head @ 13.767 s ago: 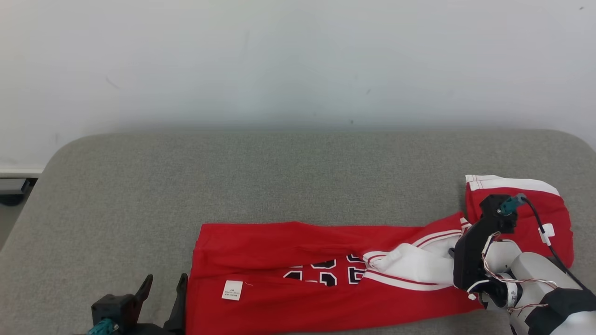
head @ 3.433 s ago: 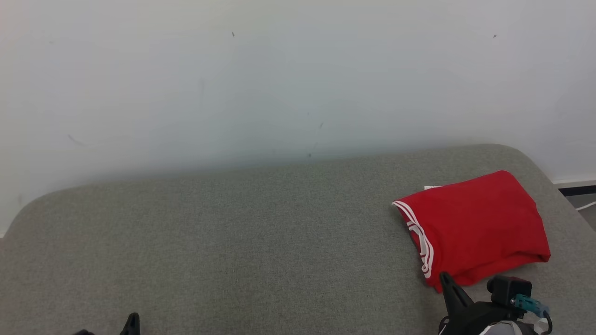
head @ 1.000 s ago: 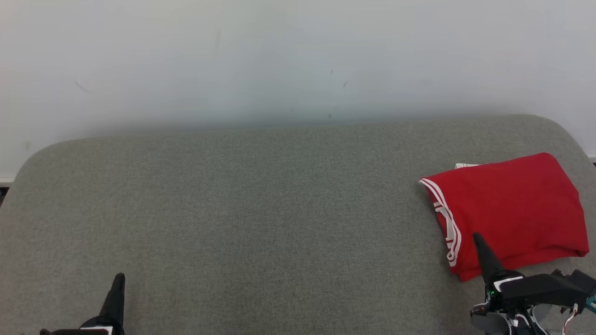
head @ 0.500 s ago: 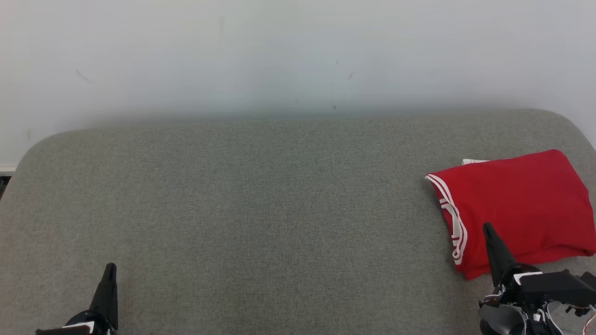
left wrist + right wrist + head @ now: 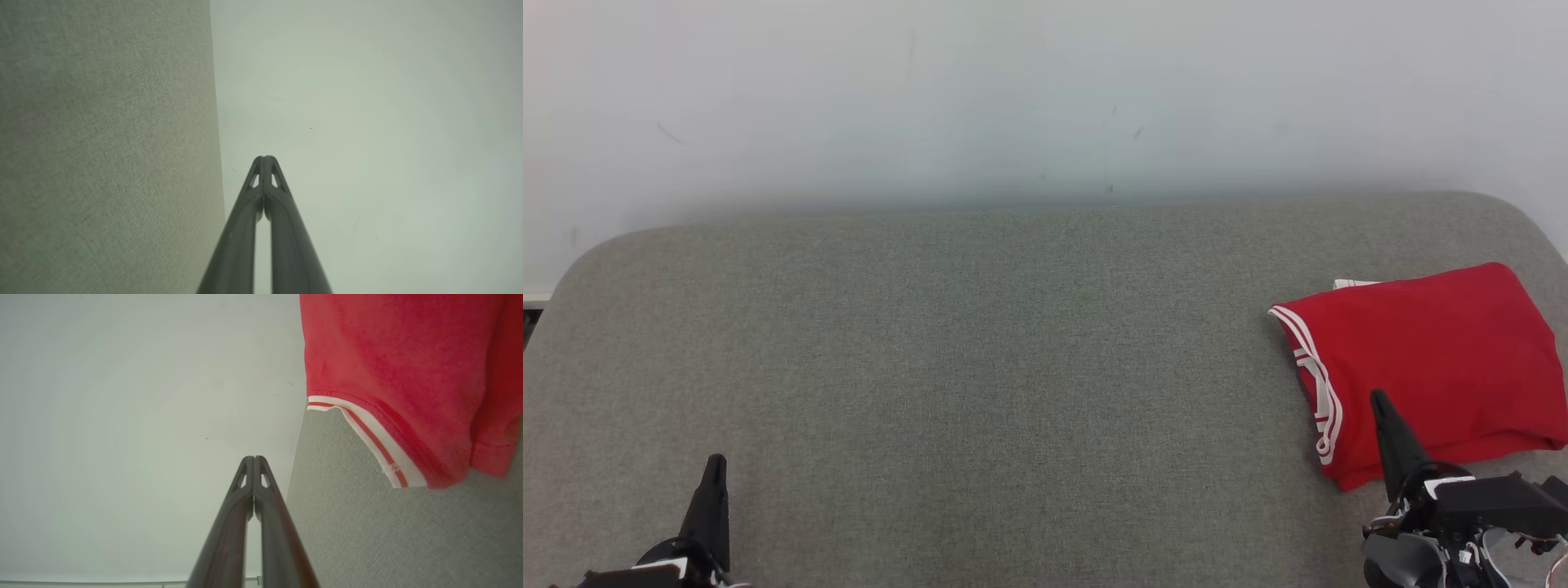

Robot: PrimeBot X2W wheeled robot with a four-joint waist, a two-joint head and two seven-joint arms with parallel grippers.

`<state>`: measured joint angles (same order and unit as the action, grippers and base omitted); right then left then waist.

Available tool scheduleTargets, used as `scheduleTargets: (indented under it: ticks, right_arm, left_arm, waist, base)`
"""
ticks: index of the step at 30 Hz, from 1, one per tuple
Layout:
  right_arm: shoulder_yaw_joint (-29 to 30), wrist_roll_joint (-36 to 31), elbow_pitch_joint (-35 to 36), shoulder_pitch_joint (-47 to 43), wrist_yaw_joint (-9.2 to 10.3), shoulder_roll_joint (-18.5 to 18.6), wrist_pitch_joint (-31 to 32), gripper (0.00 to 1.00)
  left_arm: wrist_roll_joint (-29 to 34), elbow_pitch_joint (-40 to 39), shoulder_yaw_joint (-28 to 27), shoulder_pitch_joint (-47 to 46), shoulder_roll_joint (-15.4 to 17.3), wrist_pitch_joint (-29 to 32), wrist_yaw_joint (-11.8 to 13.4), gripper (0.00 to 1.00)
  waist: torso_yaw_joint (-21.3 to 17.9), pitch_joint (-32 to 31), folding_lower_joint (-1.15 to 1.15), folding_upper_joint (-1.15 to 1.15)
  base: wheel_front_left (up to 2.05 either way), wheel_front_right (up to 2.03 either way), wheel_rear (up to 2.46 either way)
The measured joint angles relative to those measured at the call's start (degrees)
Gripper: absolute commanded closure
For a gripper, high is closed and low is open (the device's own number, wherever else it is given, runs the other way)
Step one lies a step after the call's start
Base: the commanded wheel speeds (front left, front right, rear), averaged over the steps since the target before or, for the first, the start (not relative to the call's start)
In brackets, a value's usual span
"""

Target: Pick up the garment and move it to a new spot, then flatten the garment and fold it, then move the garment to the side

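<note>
**A:** What takes up most of the scene?

**B:** A pale wall (image 5: pixel 1013 82) at the back. Below it is a wide grey padded surface (image 5: pixel 980 367) with rounded far corners.

**A:** And the garment?

**B:** The garment (image 5: pixel 1429 359) is red and folded into a compact, roughly rectangular bundle. It lies flat on the far right of the padded surface, close to its right edge. A white-and-red striped trim (image 5: pixel 1319 392) runs down the bundle's left edge.

**A:** Where does it lie relative to the right gripper?

**B:** The right gripper (image 5: pixel 1379 400) rises from the lower right corner of the head view. Its tip overlaps the garment's near-left corner there. In the right wrist view the garment (image 5: pixel 388 355) sits up and to the right of the fingers (image 5: pixel 231 526). Bare grey fabric lies between them, and the tip points at the wall, not at the cloth.

**A:** Is it holding anything?

**B:** No. Its two fingers are pressed together tip to tip with nothing between them.

**A:** And the left one?

**B:** The left gripper (image 5: pixel 716 465) stands at the lower left, well apart from the garment, with most of the surface's width between them. In its wrist view the fingers (image 5: pixel 241 228) lie flat against each other, empty. The padded surface is to their left and the wall beyond.
</note>
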<state>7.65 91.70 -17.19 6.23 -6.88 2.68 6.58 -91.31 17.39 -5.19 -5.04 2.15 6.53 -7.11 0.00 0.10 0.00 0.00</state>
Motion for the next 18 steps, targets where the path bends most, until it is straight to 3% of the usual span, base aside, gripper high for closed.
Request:
scheduleTargets:
  ticks: [18]
  right_arm:
    - [0.0, 0.0, 0.1, 0.0, 0.00, 0.0, 0.0, 1.00]
  left_arm:
    - [0.0, 0.0, 0.0, 0.0, 0.0, 0.0, 0.0, 1.00]
  waist:
    - [0.0, 0.0, 0.00, 0.00]
  base:
    - [0.00, 0.00, 0.00]
